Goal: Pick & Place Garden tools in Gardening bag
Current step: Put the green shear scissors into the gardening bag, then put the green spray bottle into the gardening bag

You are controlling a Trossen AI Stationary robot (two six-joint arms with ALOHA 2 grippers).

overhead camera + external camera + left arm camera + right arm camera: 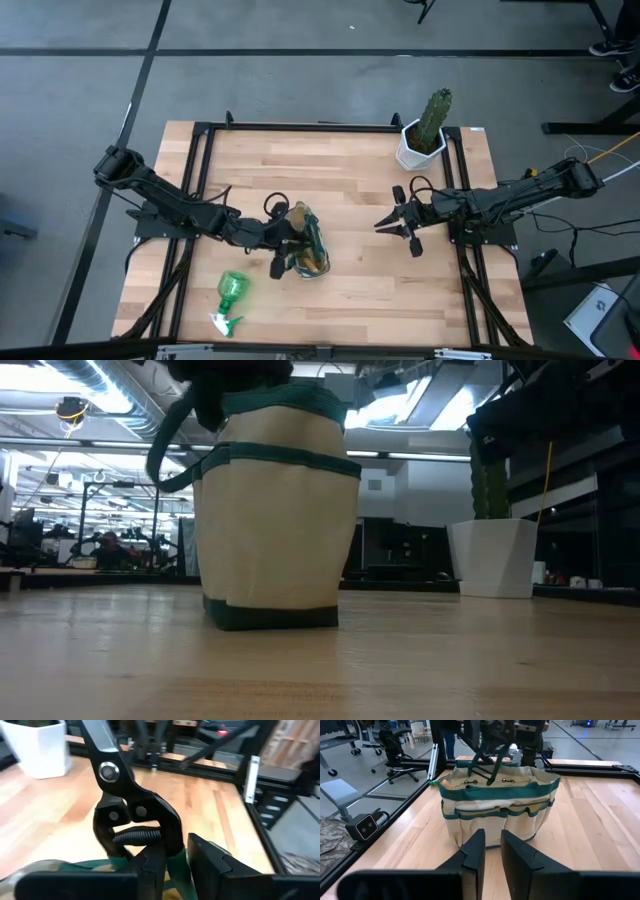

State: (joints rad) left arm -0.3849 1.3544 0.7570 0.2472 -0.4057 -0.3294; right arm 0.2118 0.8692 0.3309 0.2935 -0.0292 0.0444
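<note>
The cream gardening bag with green trim (308,245) stands upright on its base at the table's middle; it also shows in the low view (275,520) and the right wrist view (497,805). Wooden tool handles (312,262) show inside it. My left gripper (285,240) is over the bag's left rim, shut on the dark pruning shears (125,795). The green spray bottle (230,296) lies on its side near the front left. My right gripper (400,228) is open and empty, right of the bag, pointing at it. The rake and trowel heads are hidden. My left gripper holds the pruning shears by their dark handles, just behind the spring (137,836), between its two fingers (215,865). The fingers come roughly level from the table's left and lie across the shears. The blades (97,740) point up, above the bag's green trim, clear of the table.
A cactus in a white faceted pot (425,135) stands at the far right corner; it shows in the low view (492,555) too. The bag's green loop handle (170,445) hangs at its side. Bare wood lies between the bag and my right gripper (492,855).
</note>
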